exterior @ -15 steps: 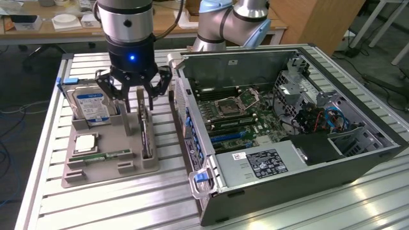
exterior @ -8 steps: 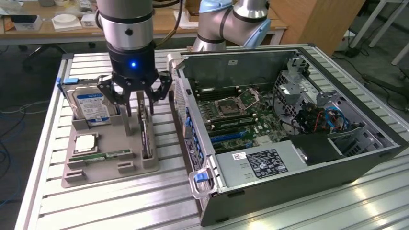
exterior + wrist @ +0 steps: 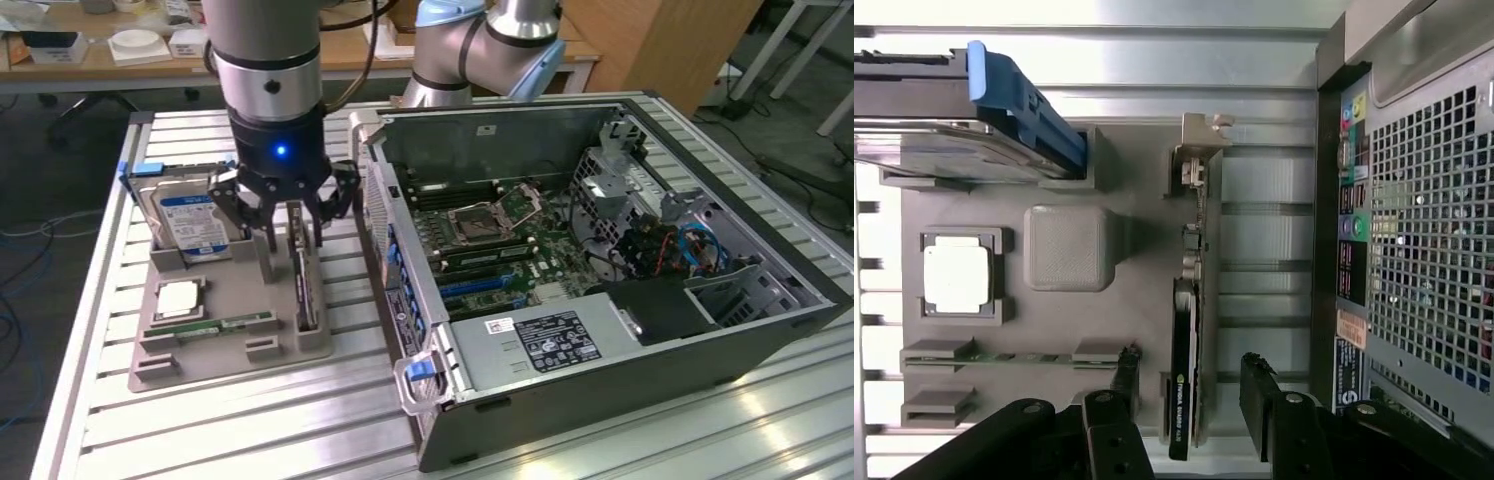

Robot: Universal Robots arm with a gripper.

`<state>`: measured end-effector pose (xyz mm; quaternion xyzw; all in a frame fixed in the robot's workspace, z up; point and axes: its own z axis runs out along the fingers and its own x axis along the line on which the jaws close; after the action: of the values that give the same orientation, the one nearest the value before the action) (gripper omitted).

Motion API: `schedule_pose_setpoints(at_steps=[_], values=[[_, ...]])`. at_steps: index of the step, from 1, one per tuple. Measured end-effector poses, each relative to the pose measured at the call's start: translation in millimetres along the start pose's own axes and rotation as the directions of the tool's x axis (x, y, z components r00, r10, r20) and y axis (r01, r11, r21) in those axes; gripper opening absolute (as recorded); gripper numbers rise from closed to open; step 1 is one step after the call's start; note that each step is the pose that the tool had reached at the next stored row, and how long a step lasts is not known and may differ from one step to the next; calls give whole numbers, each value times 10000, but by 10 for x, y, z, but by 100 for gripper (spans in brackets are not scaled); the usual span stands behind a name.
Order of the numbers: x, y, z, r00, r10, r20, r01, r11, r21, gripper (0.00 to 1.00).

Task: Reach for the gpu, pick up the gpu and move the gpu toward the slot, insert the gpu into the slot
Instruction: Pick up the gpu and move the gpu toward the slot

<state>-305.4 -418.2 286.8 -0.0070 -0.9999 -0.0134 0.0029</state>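
The gripper (image 3: 288, 222) hung over the grey holder tray (image 3: 247, 285) on the slatted table (image 3: 200, 420), its fingers spread wide and holding nothing. In the wrist view the two fingers (image 3: 1122, 395) stood one on each side of the gpu (image 3: 1186, 330), apart from it, so the card lay between the jaws but was not yet gripped.

The gpu (image 3: 306, 290) stood on its long edge in a groove of the tray, probably so that the thin card offers two flat faces to the fingers. Its pale metal bracket (image 3: 1200, 140) was at the end far from the gripper. On the same tray a blue-labelled hard drive (image 3: 187, 220) stood upright, a processor (image 3: 179, 300) lay flat, and a green memory stick (image 3: 220, 325) stood on its long edge.

Just beside the tray, on the exterior view's right, the computer case (image 3: 641, 365) lay open, with the motherboard (image 3: 534, 240) facing up. The blue expansion slots (image 3: 474, 287) were near its edge towards the tray; which of them was meant for the card, I could not tell.
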Motion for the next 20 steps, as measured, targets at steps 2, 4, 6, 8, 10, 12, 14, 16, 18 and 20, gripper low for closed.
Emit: schedule_pose_setpoints(at_steps=[2,4,6,8,10,12,14,16,18,20], values=[[0,-2,35,10000,0,11,0,10000,0,53],[0,-4,65,10000,0,19,0,10000,1,53],[-1,-5,91,10000,0,30,0,10000,0,53],[3,-5,110,10000,1,69,-1,10000,0,53],[4,-6,133,9999,-2,110,2,10000,-2,53],[6,-7,164,9999,-3,130,3,10000,-2,53],[7,-8,201,9999,-4,140,4,10000,-1,53],[8,-9,237,9999,-3,141,3,10000,-2,53],[9,-10,274,9999,-3,140,3,10000,-1,53],[9,-11,310,9999,-3,141,3,10000,-2,53]])
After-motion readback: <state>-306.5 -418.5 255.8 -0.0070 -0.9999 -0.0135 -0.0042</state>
